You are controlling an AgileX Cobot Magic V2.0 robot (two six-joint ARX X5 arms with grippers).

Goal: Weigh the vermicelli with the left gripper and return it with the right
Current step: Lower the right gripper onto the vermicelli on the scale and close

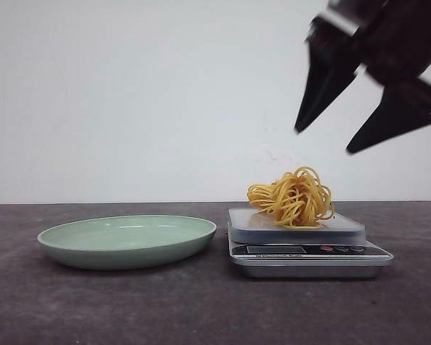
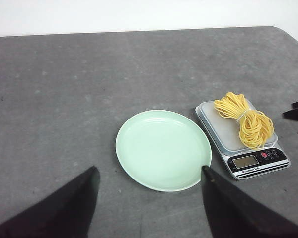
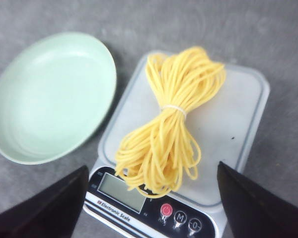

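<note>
One vermicelli (image 1: 293,197) bundle on scale (image 1: 305,251), beside empty plate (image 1: 127,241), desk (image 1: 201,309) centre. I see right hand (image 1: 323,140) wide above; left hand (image 2: 149,173) wide, empty.

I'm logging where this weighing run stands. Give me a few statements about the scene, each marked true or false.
1. The vermicelli lies on the scale. True.
2. The green plate holds noodles. False: it is empty.
3. The right gripper is shut on the vermicelli. False: it hangs open above the scale, touching nothing.
4. A pale tie binds the bundle around its middle. True.
5. The plate rests on top of the scale. False: it sits on the table beside the scale.
6. The left gripper is open and holds nothing. True.
</note>
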